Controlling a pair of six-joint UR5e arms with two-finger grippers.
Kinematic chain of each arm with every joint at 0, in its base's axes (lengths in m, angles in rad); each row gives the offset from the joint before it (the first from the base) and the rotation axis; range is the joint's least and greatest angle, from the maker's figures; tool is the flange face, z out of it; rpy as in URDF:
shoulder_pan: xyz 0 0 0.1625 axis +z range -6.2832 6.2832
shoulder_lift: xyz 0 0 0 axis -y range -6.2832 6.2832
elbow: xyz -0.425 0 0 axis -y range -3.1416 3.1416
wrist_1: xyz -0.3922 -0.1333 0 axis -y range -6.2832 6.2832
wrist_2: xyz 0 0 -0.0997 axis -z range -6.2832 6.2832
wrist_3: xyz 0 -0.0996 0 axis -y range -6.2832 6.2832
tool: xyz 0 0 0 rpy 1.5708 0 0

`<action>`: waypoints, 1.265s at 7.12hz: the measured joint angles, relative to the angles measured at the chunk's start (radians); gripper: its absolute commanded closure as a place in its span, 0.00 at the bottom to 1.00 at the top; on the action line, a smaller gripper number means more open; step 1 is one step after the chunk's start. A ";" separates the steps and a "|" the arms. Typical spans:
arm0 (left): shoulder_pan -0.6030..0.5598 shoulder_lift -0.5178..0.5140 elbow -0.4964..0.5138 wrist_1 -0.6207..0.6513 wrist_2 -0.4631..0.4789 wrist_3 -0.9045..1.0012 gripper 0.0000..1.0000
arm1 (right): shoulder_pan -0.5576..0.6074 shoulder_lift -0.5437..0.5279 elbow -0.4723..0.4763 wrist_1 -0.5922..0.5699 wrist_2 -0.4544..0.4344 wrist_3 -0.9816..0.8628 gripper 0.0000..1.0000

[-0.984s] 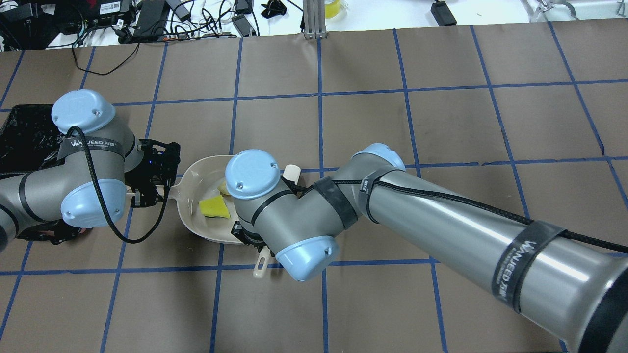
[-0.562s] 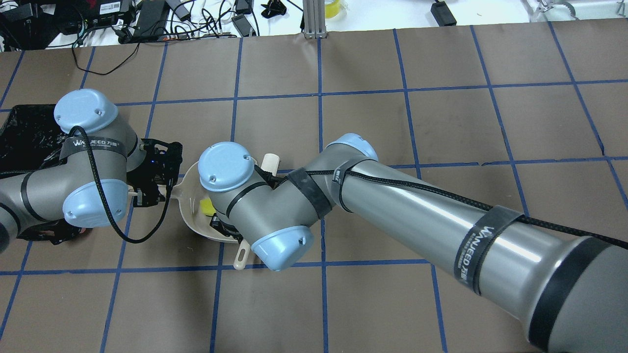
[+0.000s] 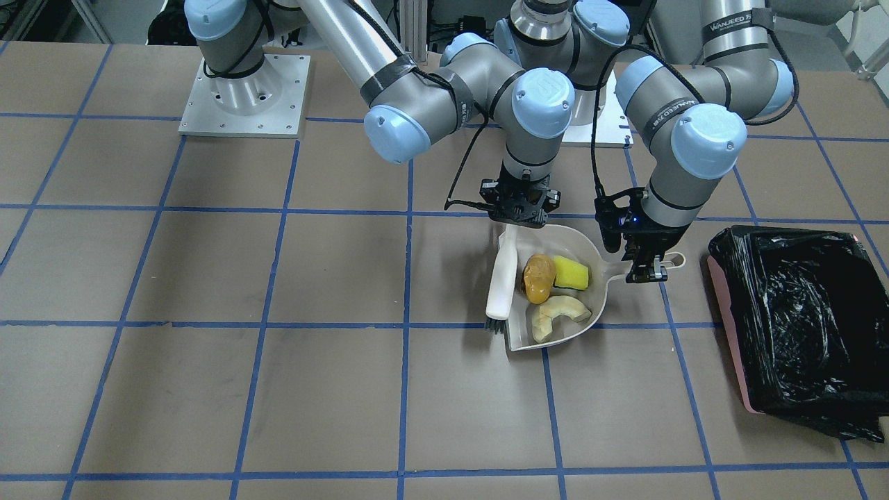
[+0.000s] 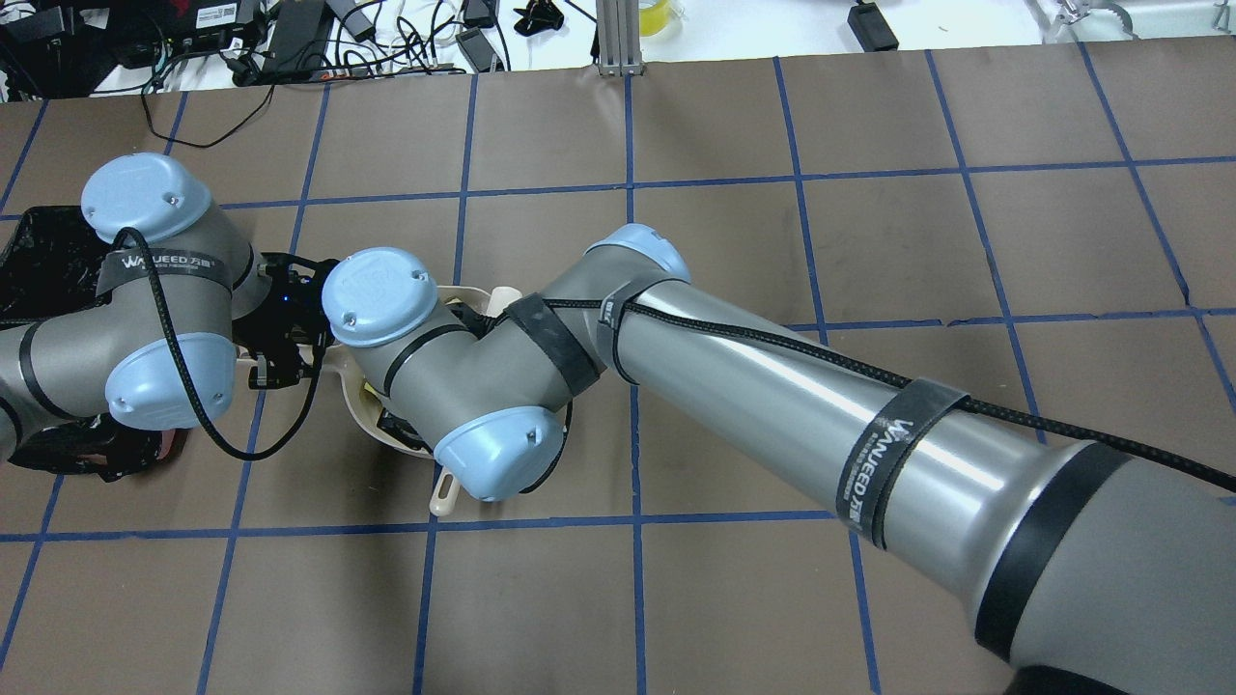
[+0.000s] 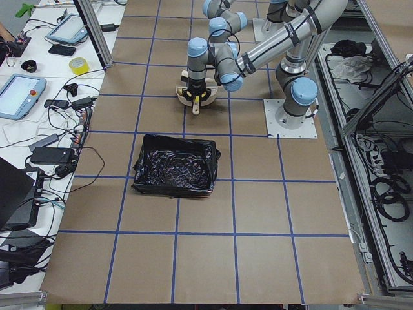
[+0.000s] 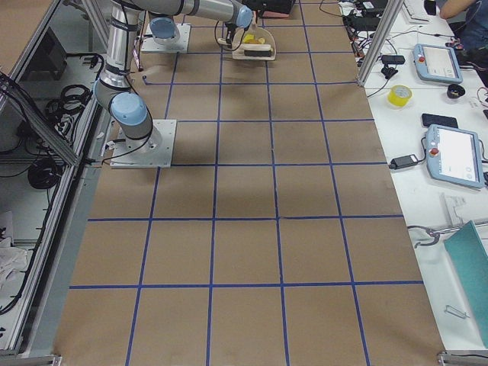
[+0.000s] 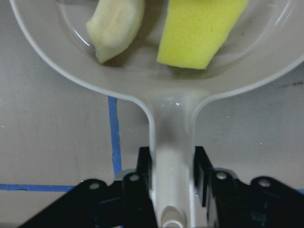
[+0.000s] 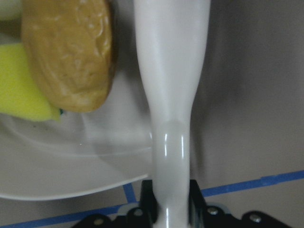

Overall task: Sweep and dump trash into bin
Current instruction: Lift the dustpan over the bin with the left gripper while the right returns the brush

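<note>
The off-white dustpan (image 3: 601, 286) is held above the table and holds all the trash: the golden-brown potato (image 3: 539, 278), the yellow sponge wedge (image 3: 571, 273) and the tan bread crescent (image 3: 559, 314). My left gripper (image 3: 644, 272) is shut on the dustpan's handle (image 7: 173, 142). My right gripper (image 3: 521, 221) is shut on a white brush (image 3: 501, 281), which lies along the pan's open edge beside the potato (image 8: 69, 52). The bin (image 3: 792, 326), pink with a black bag, stands apart from the pan, on my left. In the overhead view my right arm hides the trash.
The brown table has a blue tape grid. The arm bases (image 3: 243, 97) are bolted at the robot's side. Cables and devices (image 4: 290, 39) lie beyond the table's far edge. The brush handle's end (image 4: 442, 500) sticks out under my right arm.
My right arm has swung left over the dustpan with the brush, and now covers the sponge in the overhead view. My left arm and the pan have shifted slightly left.
</note>
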 measured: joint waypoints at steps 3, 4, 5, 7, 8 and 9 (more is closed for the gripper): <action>0.062 0.000 0.005 0.002 -0.080 0.032 1.00 | -0.127 -0.094 0.002 0.181 -0.065 -0.179 1.00; 0.099 0.003 0.011 0.002 -0.127 0.042 1.00 | -0.197 -0.134 0.008 0.239 -0.088 -0.279 1.00; 0.139 0.011 0.034 -0.022 -0.160 0.047 1.00 | -0.290 -0.182 0.012 0.293 -0.098 -0.406 1.00; 0.233 0.037 0.169 -0.198 -0.176 0.060 1.00 | -0.515 -0.257 0.015 0.366 -0.108 -0.663 1.00; 0.301 0.046 0.268 -0.323 -0.176 0.092 1.00 | -0.625 -0.267 0.016 0.376 -0.118 -0.761 1.00; 0.395 0.051 0.352 -0.416 -0.176 0.139 1.00 | -0.721 -0.260 0.017 0.374 -0.145 -0.844 1.00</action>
